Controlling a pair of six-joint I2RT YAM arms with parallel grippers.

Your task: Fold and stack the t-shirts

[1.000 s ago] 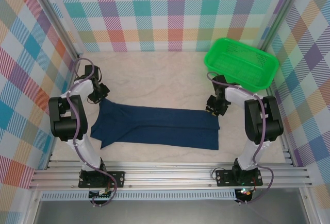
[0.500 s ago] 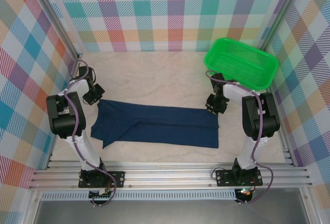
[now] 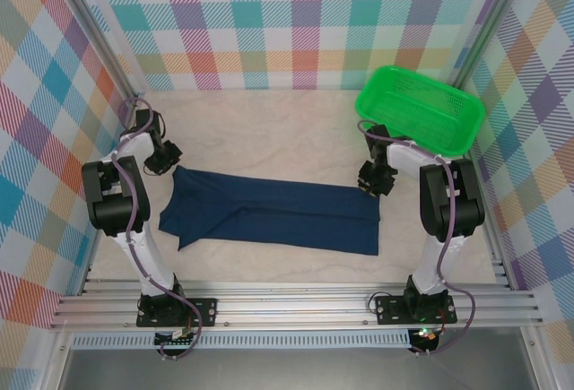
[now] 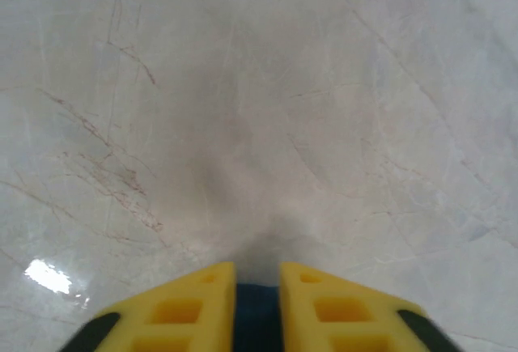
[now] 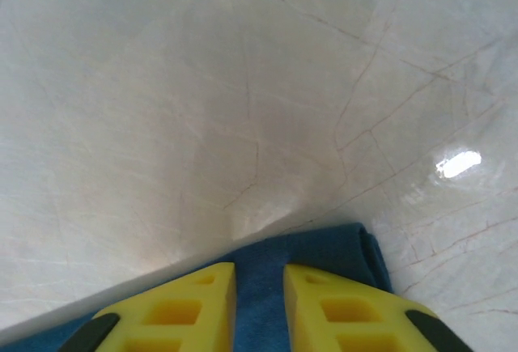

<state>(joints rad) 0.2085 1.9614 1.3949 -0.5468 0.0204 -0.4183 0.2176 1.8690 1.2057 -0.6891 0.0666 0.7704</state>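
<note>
The dark navy t-shirt (image 3: 278, 215) lies flat on the table as a long folded strip running left to right. My left gripper (image 3: 166, 159) sits low at its far left corner. In the left wrist view its yellow fingers (image 4: 182, 311) stand a little apart, open, with the shirt's edge (image 4: 257, 320) showing in the narrow gap. My right gripper (image 3: 372, 179) is at the far right corner. There the yellow fingers (image 5: 348, 311) are also slightly apart, open, over the flat cloth (image 5: 324, 251), whose folded corner lies just past the tips.
A green plastic basket (image 3: 417, 108) stands at the back right, close behind the right arm. Pale marble tabletop (image 3: 269, 130) stretches behind the shirt. Checked walls close in on the left, right and back.
Both grippers have drawn slightly toward the back of the table at the shirt's far corners. The left jaws, shut before, have parted; the shirt's far edge now lies flat.
</note>
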